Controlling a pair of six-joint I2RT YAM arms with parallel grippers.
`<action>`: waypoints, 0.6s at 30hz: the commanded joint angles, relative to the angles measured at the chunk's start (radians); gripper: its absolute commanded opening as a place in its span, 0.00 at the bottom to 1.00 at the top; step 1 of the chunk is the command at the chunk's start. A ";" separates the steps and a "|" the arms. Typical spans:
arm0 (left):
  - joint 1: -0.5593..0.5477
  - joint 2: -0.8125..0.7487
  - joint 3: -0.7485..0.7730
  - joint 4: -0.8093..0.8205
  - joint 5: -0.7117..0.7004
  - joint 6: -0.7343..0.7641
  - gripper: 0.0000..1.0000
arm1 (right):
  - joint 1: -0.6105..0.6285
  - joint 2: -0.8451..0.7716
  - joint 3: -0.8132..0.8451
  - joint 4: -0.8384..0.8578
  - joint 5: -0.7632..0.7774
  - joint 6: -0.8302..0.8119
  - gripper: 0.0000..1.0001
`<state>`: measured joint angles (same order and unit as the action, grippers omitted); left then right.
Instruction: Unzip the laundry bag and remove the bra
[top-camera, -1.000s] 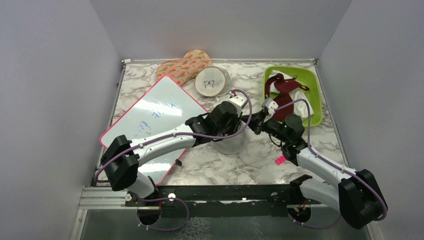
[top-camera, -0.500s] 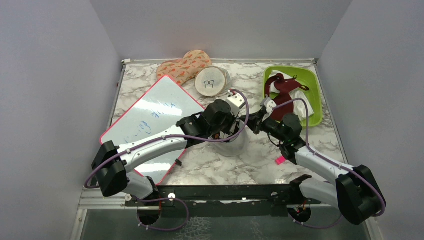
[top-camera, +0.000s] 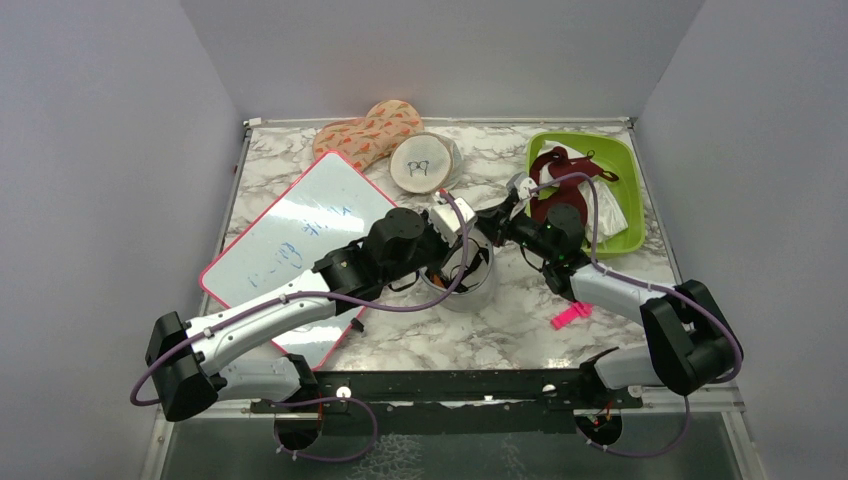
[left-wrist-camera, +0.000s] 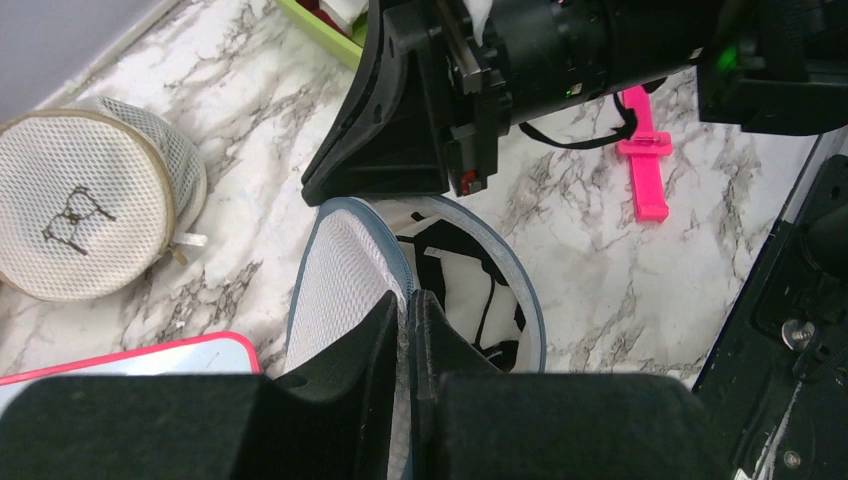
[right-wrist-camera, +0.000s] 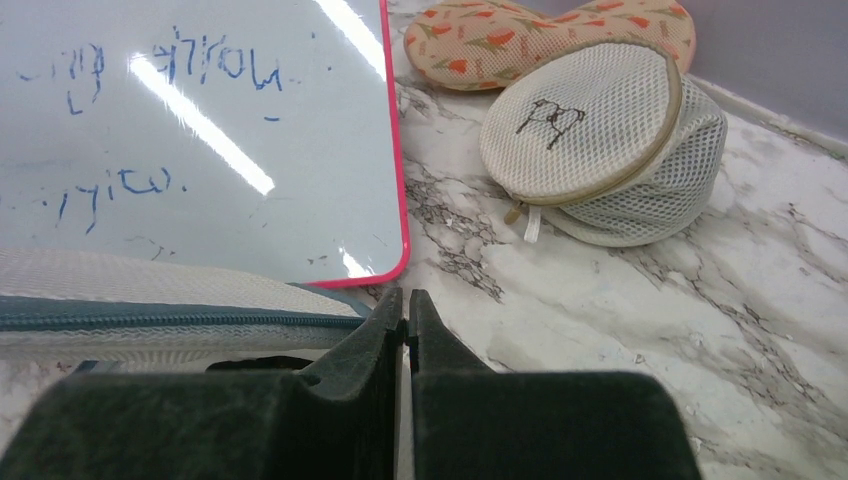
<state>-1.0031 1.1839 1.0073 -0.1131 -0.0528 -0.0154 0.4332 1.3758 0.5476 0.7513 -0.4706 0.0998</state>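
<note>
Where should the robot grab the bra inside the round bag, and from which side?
Pinch the bra by one of its thin black straps, coming straight down through the open top of the bag. The straps lie loose and uppermost, and the rest is mostly hidden. The lid stands up on one side, so it is probably best to come in from the other.

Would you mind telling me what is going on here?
Both arms work on the laundry bag mid-table. The left tool is shut on its mesh lid, which stands lifted open; the right tool is shut at the zip rim. Black straps show inside; nothing is out yet.
</note>
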 joint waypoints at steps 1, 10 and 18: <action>-0.006 -0.054 -0.003 0.065 0.022 0.027 0.00 | -0.005 0.025 0.053 0.007 0.024 -0.051 0.01; -0.006 -0.053 -0.059 0.024 -0.066 -0.021 0.00 | -0.005 -0.093 0.015 -0.091 0.030 -0.083 0.01; -0.006 0.006 -0.010 -0.063 -0.125 -0.070 0.16 | -0.005 -0.184 -0.032 -0.137 0.017 -0.094 0.01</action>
<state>-1.0039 1.1549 0.9573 -0.1165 -0.1238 -0.0395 0.4320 1.2423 0.5415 0.6376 -0.4660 0.0254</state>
